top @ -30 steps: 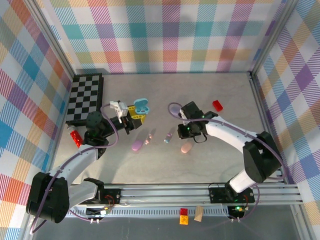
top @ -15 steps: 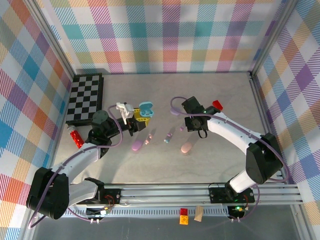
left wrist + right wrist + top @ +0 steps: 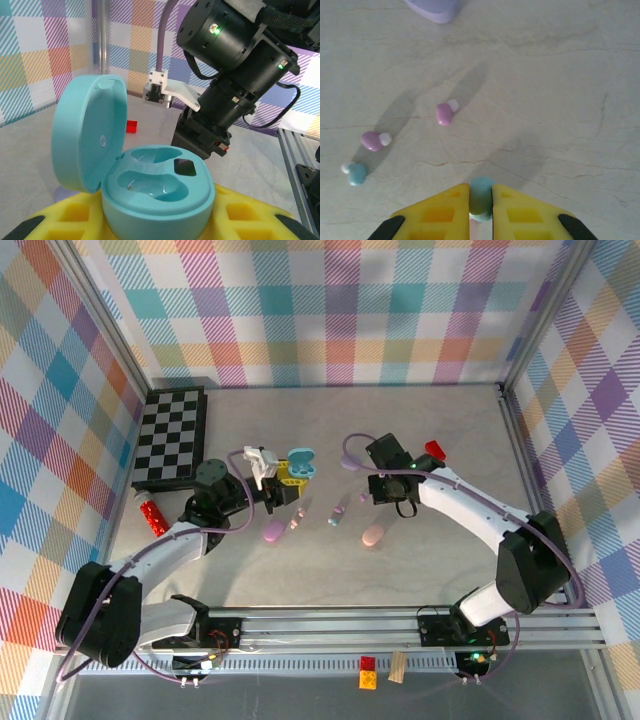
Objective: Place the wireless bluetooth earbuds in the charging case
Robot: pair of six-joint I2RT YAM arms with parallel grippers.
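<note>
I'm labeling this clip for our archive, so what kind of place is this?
Probably a lab robot test cell, not a home: plaid backdrop walls box in the tabletop, two arms are bolted to an aluminium rail, and a chessboard lies as a prop.

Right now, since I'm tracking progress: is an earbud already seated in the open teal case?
No: in the left wrist view both moulded wells of the teal case are bare, with nothing sitting in either.
</note>
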